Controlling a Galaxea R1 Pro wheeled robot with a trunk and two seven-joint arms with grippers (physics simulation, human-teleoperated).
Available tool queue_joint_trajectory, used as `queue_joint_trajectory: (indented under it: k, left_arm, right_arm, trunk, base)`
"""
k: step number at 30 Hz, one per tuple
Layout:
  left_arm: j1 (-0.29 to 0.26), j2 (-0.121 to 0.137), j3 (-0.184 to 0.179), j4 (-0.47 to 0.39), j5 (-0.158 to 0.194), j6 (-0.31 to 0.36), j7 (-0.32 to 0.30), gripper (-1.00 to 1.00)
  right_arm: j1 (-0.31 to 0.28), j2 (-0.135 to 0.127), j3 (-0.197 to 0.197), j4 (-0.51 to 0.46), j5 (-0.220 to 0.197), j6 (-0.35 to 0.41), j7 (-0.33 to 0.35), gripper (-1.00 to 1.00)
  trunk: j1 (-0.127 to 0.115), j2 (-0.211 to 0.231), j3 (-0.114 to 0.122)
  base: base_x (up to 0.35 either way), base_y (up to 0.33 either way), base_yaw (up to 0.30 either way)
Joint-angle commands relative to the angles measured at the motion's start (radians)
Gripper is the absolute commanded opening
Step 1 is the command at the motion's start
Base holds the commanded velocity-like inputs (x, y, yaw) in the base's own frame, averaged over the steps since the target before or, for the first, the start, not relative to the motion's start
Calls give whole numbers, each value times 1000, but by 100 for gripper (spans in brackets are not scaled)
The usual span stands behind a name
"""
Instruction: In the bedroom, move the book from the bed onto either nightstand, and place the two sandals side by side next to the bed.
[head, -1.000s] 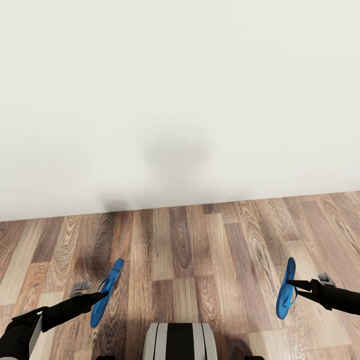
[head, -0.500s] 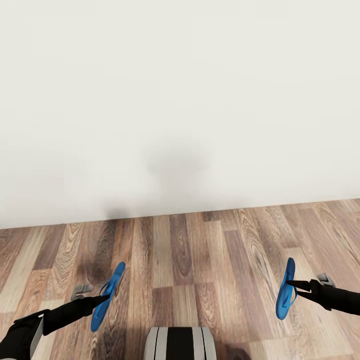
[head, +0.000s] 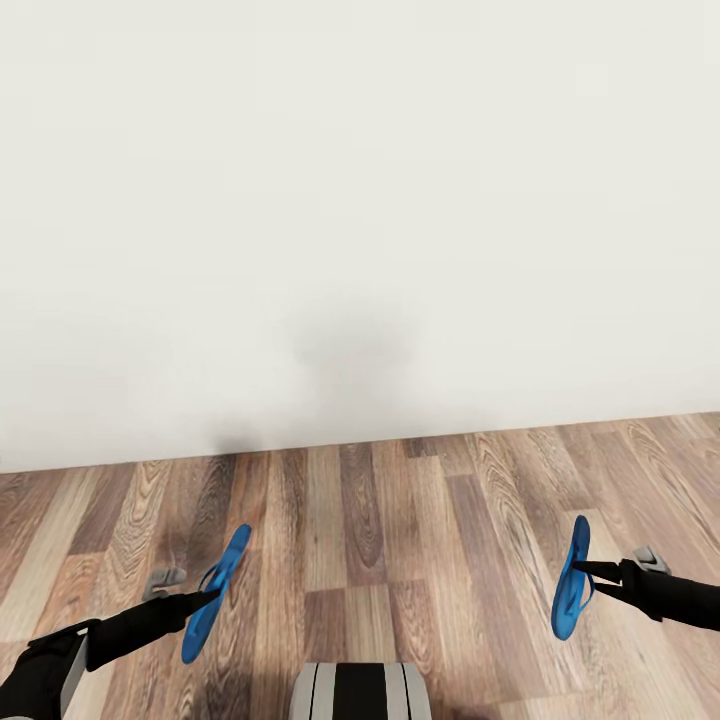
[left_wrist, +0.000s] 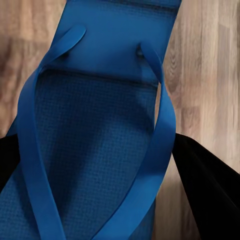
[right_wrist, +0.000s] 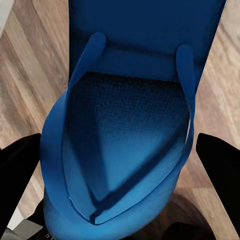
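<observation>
I hold one bright blue sandal in each hand above the wood plank floor. The left sandal hangs edge-on from my left gripper, which is shut on it. In the left wrist view its textured sole and thong straps lie between the black fingers. The right sandal hangs edge-on from my right gripper, also shut on it; the right wrist view shows its sole and straps. The book, the bed and the nightstand are out of view.
A plain white wall faces me and meets the floor a short way ahead. My own grey and black base shows at the lower edge of the head view.
The whole head view has shifted: the line where wall meets floor sits lower in the picture than a second ago. Both sandals stay in the grippers as before.
</observation>
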Motion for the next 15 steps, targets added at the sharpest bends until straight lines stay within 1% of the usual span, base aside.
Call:
queue_joint_trajectory:
  k: [1,9,11,15]
  left_arm:
    - [-1,-1,6,-1,-9,8,-8,-100]
    - [-1,-4,6,1,-9,8,-6,-100]
    - [-1,-4,5,9,-10,8,-7,-100]
    - [-1,-3,6,20,-10,8,-9,-100]
  right_arm:
    - [0,0,-1,0,1,4,3,-100]
    - [1,1,5,6,3,-8,3,-100]
    - [2,2,6,15,4,-52,3,-100]
    - [6,3,6,56,5,-203,7,-100]
  trunk:
    - [-1,0,3]
    - [-4,2,34]
    - [-5,2,42]
    - [-7,3,57]
  base:
    - [0,0,0]
    - [0,0,0]
    - [0,0,0]
    - [0,0,0]
